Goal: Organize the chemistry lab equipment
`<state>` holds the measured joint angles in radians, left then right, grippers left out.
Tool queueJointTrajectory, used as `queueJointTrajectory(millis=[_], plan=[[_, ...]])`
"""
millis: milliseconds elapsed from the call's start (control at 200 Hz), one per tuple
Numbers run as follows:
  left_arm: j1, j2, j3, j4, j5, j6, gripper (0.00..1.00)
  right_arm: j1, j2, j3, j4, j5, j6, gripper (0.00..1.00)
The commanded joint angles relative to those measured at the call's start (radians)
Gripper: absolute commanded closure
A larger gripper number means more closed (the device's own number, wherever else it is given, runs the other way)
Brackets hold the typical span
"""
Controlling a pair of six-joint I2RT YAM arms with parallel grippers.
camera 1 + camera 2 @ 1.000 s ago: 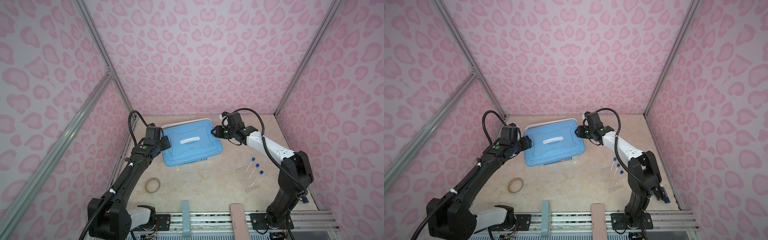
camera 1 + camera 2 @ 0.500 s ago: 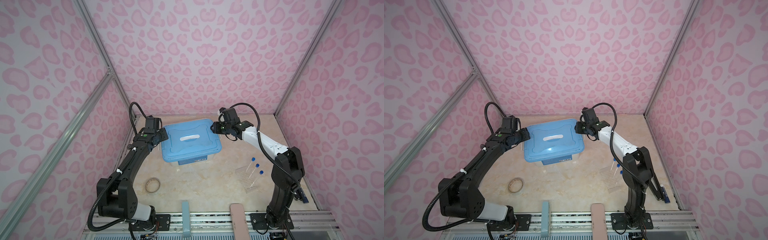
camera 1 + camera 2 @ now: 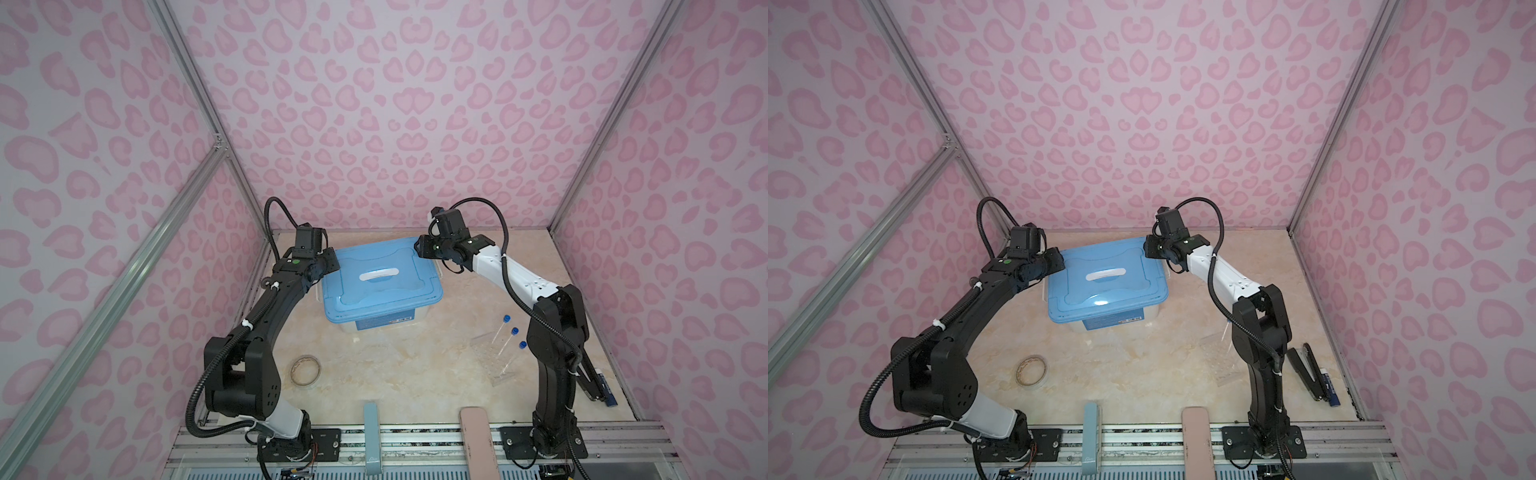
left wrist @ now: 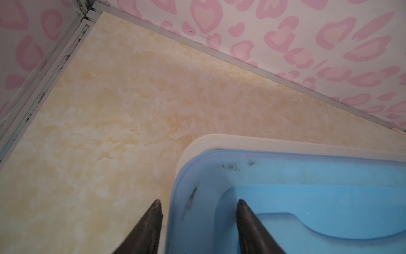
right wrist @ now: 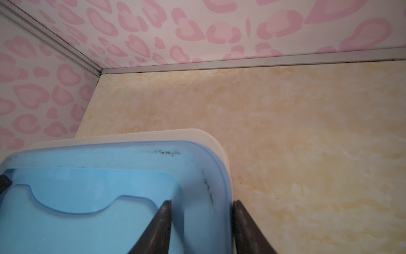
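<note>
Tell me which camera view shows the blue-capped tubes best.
A top view: the blue-capped tubes lie unobstructed on the table, three caps visible. In a top view the right arm covers their caps. Neither wrist view shows them; both face the blue lid's corners.

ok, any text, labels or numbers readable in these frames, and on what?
No text is legible in any view.
Label on the tub front: print too small to read.
Small blue item beside the black stapler: pale marking, blurred.
Lid: only dark scuffs, no lettering.
</note>
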<state>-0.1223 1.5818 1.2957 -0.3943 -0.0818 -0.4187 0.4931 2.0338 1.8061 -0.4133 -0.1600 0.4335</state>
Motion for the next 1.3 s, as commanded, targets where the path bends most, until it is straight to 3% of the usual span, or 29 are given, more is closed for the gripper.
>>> queueJointTrajectory(millis=[0,180,420,690,930,1120,1295], plan=[[0.002,0.026,0.013,-0.041,0.004,0.004,0.45,0.000,0.045,0.034,-0.146,0.040,-0.031,0.55],[0.002,0.059,0.037,-0.029,0.025,-0.014,0.45,-0.006,0.056,0.067,-0.183,0.089,-0.039,0.55],[0.003,0.109,0.064,-0.020,0.035,-0.017,0.45,-0.014,0.088,0.115,-0.192,0.055,-0.047,0.55],[0.003,0.038,-0.022,0.010,0.086,-0.033,0.45,0.016,-0.019,-0.069,-0.136,0.063,-0.053,0.55],[-0.005,0.045,-0.039,0.026,0.248,-0.069,0.46,0.012,-0.139,-0.212,-0.137,0.097,-0.055,0.55],[-0.030,0.078,-0.040,0.049,0.267,-0.075,0.45,0.025,-0.213,-0.288,-0.144,0.094,-0.050,0.55],[-0.011,0.067,0.030,0.020,0.254,-0.054,0.39,0.034,-0.285,-0.363,-0.141,0.119,-0.033,0.55]])
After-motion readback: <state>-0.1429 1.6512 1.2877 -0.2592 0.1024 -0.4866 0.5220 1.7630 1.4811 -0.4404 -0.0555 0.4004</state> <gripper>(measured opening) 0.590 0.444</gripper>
